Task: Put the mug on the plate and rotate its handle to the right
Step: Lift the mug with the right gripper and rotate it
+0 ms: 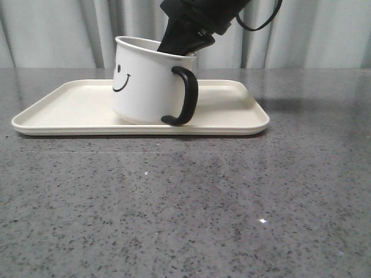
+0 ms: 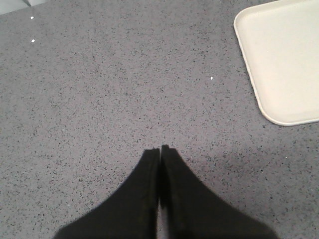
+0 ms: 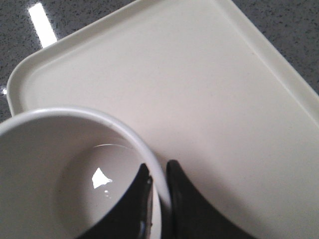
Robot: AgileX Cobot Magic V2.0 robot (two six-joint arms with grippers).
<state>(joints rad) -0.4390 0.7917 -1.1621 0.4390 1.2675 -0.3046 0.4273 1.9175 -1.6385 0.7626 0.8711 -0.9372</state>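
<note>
The white mug (image 1: 146, 84) with a black smiley face stands on the cream plate (image 1: 69, 104), slightly tilted. Its black handle (image 1: 184, 95) points toward the front right. My right gripper (image 1: 188, 49) comes down from above and is shut on the mug's rim, one finger inside and one outside; the right wrist view shows the rim (image 3: 149, 159) pinched between the fingers (image 3: 187, 199). My left gripper (image 2: 160, 149) is shut and empty over bare grey table, left of the plate's corner (image 2: 279, 59). It does not show in the front view.
The grey speckled tabletop (image 1: 185, 202) stretches in front of the plate. A pale curtain (image 1: 52, 35) hangs behind. A black cable (image 1: 258, 23) loops off the right arm above the plate.
</note>
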